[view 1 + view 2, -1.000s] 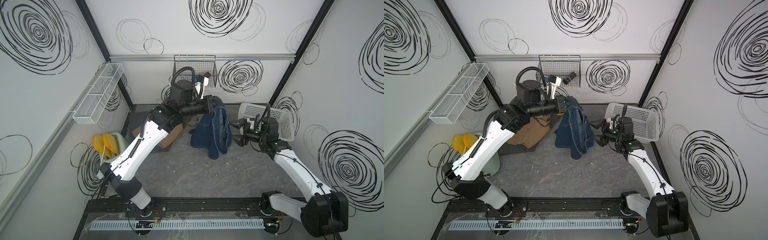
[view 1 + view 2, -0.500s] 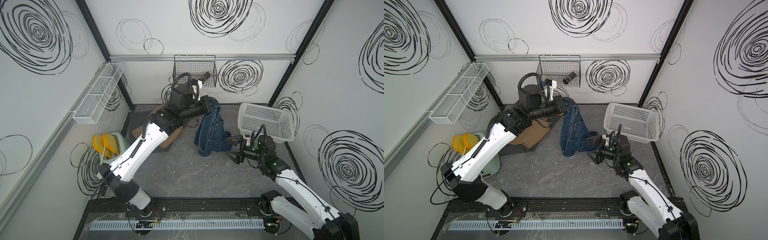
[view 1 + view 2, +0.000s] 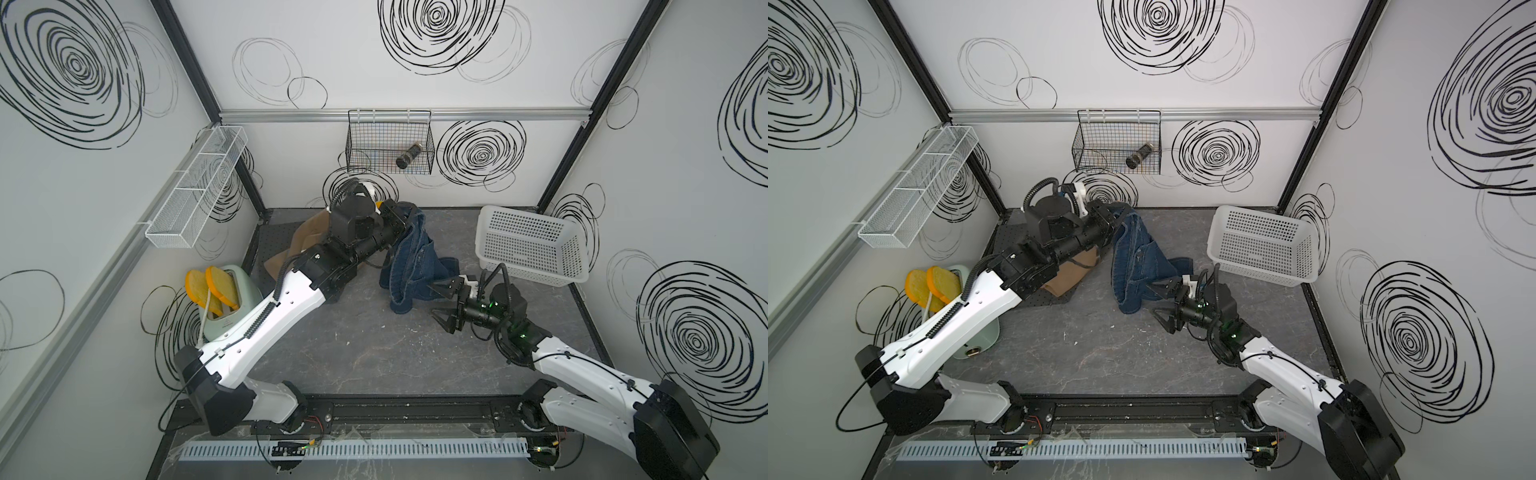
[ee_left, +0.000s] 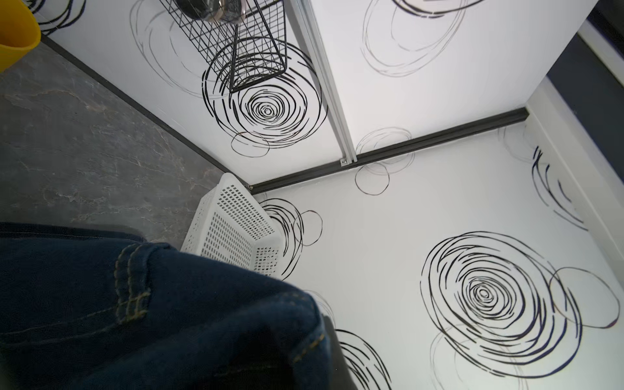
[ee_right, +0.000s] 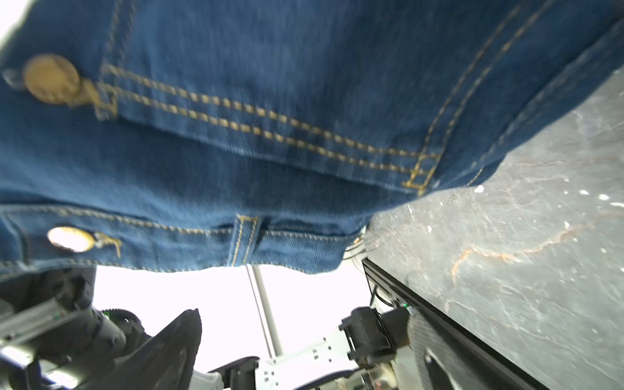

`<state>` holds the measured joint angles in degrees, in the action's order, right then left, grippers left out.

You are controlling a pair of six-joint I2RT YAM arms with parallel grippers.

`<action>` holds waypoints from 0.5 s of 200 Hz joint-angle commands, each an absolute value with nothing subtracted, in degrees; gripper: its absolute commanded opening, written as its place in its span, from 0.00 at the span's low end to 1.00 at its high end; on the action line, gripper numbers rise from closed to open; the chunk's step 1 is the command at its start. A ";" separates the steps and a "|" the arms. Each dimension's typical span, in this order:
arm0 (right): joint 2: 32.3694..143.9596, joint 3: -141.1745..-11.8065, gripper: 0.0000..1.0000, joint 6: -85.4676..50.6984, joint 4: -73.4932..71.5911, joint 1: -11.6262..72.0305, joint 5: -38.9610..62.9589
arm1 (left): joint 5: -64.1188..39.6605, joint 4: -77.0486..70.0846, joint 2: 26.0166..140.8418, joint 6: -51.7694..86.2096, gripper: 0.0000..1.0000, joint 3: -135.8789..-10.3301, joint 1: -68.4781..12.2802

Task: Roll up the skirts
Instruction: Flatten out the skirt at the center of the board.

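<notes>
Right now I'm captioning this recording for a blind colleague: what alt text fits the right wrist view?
A dark blue denim skirt with tan double stitching and brass buttons fills most of the view, close to the camera. The right gripper stands open and empty before it, with grey marbled tabletop to one side.

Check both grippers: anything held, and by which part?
Left gripper is shut on the denim skirt, by a bunched fold at its raised end. Right gripper holds nothing; its jaws stand open beside the skirt's lower end.
</notes>
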<state>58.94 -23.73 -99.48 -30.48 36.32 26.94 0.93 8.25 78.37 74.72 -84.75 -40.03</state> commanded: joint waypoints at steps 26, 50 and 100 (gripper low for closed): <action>68.09 -27.70 0.98 -101.65 -43.06 39.14 23.89 | 5.53 -6.33 75.64 84.61 0.00 -81.67 -41.70; 72.30 -28.98 0.98 -102.53 -46.80 42.26 22.19 | 6.89 -8.40 74.54 85.94 0.00 -79.50 -41.70; 79.14 -29.24 0.62 -104.68 -56.50 43.72 16.75 | 8.97 -11.07 73.22 88.06 0.00 -76.05 -42.66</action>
<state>77.12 -29.17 -102.48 -46.98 43.64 20.86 6.79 -1.98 75.75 85.27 -76.60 -42.15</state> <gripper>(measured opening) 0.826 0.084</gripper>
